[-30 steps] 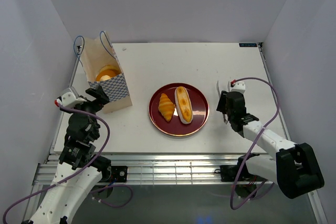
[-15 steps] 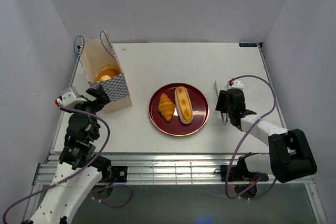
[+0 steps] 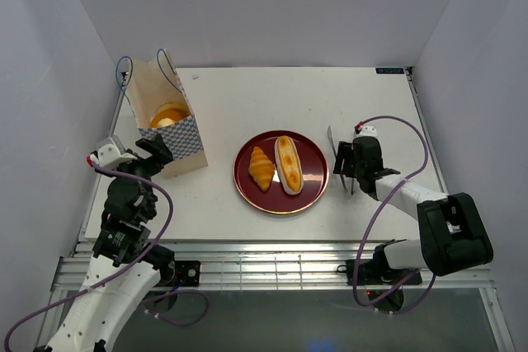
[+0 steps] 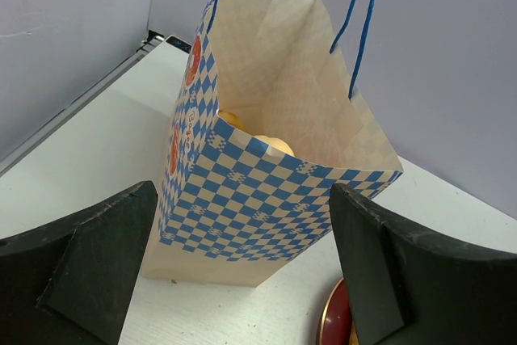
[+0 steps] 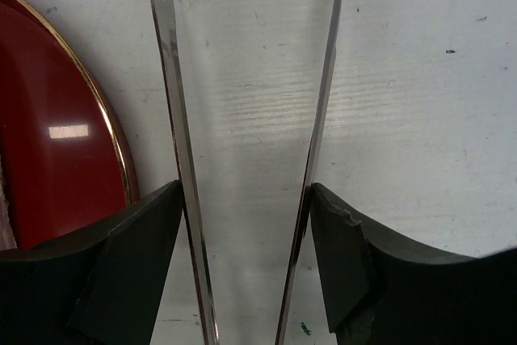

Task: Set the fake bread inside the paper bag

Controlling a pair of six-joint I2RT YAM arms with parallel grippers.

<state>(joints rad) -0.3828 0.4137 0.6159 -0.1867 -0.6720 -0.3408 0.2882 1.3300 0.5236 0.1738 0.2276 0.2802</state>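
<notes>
Mid-right, the right claw (image 3: 344,164) pinches thin silver metal tongs (image 5: 168,78), wide to fit golden fake bread (image 3: 287,164); left claw (image 4: 242,190) is spread.

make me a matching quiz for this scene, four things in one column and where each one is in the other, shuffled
Things:
1. croissant
2. oblong roll
3. paper bag
4. tongs

Places:
A. held in the right gripper
B. left half of the red plate
C. standing near the left edge of the table
D. right half of the red plate

Pairs: 1-B, 2-D, 3-C, 4-A
</notes>
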